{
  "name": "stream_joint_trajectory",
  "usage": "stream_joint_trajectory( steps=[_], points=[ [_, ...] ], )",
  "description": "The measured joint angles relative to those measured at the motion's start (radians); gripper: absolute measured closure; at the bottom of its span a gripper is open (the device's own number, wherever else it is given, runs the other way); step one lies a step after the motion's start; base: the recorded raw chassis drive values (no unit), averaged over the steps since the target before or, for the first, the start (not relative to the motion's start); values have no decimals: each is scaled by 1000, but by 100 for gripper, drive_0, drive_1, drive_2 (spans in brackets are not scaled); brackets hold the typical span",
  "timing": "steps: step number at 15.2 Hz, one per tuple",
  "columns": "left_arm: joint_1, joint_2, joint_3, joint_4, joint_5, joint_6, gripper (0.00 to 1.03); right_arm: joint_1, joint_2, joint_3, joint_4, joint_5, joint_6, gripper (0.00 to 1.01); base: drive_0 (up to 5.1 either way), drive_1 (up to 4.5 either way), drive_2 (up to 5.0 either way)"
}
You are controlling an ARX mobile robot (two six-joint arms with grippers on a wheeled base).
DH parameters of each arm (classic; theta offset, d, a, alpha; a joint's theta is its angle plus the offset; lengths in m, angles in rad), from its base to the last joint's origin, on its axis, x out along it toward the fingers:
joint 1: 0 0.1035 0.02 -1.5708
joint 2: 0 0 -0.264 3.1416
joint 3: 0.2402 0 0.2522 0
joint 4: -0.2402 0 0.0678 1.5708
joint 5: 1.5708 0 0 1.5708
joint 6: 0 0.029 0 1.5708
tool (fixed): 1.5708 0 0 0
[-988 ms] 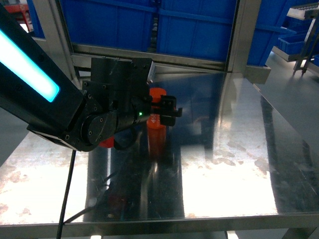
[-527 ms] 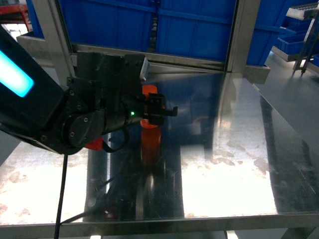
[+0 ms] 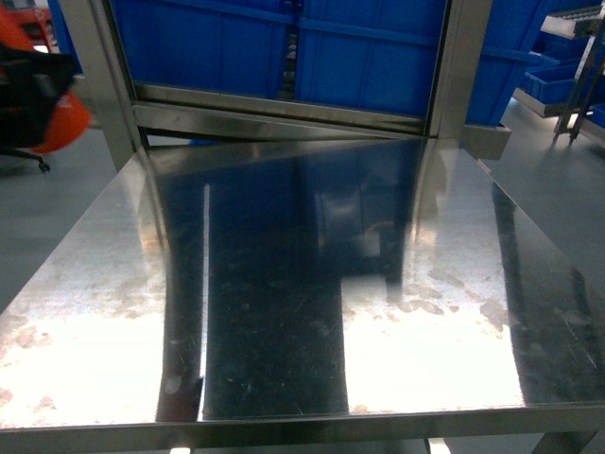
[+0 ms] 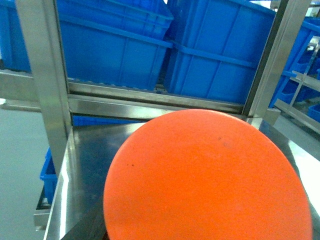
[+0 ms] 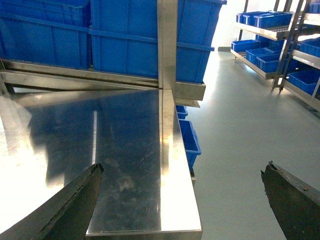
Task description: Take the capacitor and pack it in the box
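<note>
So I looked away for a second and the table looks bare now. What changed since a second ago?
The left gripper lifted the capacitor off the steel table and swung it away to the upper left edge of the head view; its orange end now fills the left wrist view. The right gripper is open and empty. Table and blue bins are unchanged.

Glossy, mottled steel table, matt orange plastic capacitor, smooth blue plastic bins

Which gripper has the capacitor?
The left gripper, at the head view's top left, clamps the orange capacitor; the right gripper is open and empty.
</note>
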Motion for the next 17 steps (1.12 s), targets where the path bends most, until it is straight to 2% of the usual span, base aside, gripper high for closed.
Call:
stream_joint_trajectory(
  steps=[1,2,5,6,7,9,13,17],
  points=[
    [35,-95,-49,-34,36,-5,59,0,0,0,0,0,0,3,0,0,0],
    [46,-158,-70,-33,44,-8,59,0,0,0,0,0,0,3,0,0,0],
    [43,-150,-66,-41,51,-8,59,0,0,0,0,0,0,3,0,0,0],
    [20,-192,-71,-155,-72,26,59,0,0,0,0,0,0,3,0,0,0],
    [19,-238,-114,-170,-149,53,59,0,0,0,-1,0,0,3,0,0,0],
    [81,-331,-208,-167,-150,77,59,0,0,0,0,0,0,3,0,0,0],
    [74,-500,-339,-209,-142,80,59,0,0,0,0,0,0,3,0,0,0],
    [74,-666,-415,-304,-142,80,59,0,0,0,0,0,0,3,0,0,0]
  ],
)
